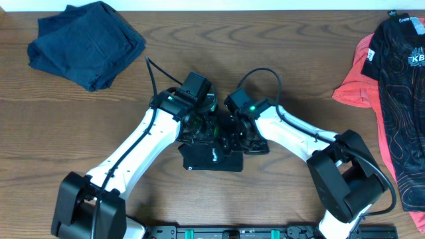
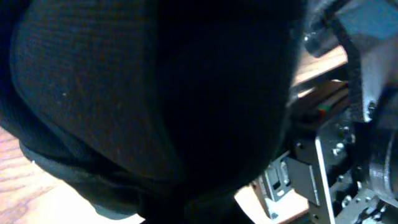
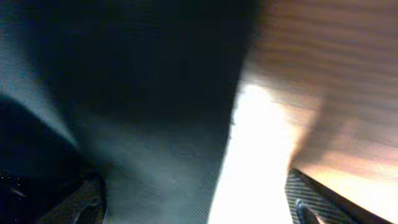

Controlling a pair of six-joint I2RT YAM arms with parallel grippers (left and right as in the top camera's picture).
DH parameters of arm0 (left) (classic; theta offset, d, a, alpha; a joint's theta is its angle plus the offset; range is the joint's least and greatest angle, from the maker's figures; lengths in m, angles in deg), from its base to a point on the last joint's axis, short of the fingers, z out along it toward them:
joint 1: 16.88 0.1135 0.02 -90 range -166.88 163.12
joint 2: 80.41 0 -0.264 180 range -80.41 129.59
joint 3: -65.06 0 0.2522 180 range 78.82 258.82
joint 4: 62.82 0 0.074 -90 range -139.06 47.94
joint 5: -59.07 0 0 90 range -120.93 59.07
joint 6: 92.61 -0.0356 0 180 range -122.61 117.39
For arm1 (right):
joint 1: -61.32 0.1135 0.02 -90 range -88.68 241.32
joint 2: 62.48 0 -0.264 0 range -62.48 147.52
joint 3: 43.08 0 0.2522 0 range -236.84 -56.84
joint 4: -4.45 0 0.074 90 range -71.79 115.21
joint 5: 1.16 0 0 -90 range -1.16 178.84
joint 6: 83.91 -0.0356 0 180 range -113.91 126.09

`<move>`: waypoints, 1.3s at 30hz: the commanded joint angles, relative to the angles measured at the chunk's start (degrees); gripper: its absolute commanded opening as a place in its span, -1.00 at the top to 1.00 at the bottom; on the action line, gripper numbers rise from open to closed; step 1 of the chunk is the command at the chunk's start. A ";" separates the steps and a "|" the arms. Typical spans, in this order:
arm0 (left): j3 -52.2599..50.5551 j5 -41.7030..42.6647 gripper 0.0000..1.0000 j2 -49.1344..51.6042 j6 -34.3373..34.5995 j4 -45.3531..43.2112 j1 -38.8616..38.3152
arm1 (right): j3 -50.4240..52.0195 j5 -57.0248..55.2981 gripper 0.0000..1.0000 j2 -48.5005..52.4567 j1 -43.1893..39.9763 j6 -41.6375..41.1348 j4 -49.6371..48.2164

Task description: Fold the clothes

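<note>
Tabletop (image 1: 279, 40) of dark wood seen from above, with two white and black robot arms reaching in from the lower edge and meeting at the centre of the frame. Both bend over a small black garment (image 1: 212, 158), lying bunched in a rough rectangle just below centre, with a tiny white mark on its cloth.

The left gripper (image 1: 201, 127) and right gripper (image 1: 236, 137) sit close together on the garment's upper edge, the right having just let go while the left stays with the cloth.

In the left wrist view, black knit cloth fills the left and middle, with the other gripper showing at right. The left claw is nearly closed, pinching the cloth.

In the right wrist view, which is blurred, dark cloth covers the left half and bright wood the right. Two woven-pattern fingertips (image 3: 87, 202) show at the lower corners, well apart, so this claw looks spread around the cloth's edge, not pinching it.

A navy garment (image 1: 86, 43) lies folded at upper left. At the right edge, a coral-pink garment (image 1: 355, 79) lies partly under a black garment with red lines (image 1: 402, 99), likely waiting their turn.
</note>
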 commanded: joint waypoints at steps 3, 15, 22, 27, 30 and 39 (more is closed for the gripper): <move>0.98 3.04 0.76 -0.02 0.57 -1.60 -0.20 | -7.80 -10.54 -0.96 -1.03 -4.59 1.29 9.42; 0.98 10.14 0.71 -0.04 -0.09 -2.97 -0.20 | -9.27 -11.15 -0.99 -1.60 -12.52 6.23 15.06; 0.98 10.91 0.14 0.09 -0.09 -3.54 -3.02 | -8.87 -11.21 -0.99 -1.57 -13.22 4.44 14.16; 0.98 8.70 0.14 0.33 0.33 -5.11 -5.14 | -9.05 -10.62 -0.98 -1.70 -16.35 4.33 14.56; 0.98 8.74 0.13 0.66 0.59 -6.56 -5.57 | -9.40 -9.64 -0.96 -2.14 -18.80 5.31 15.85; 4.52 3.41 0.13 -7.37 0.76 -4.04 -2.93 | -9.49 3.32 -0.93 -9.64 -23.34 15.19 15.12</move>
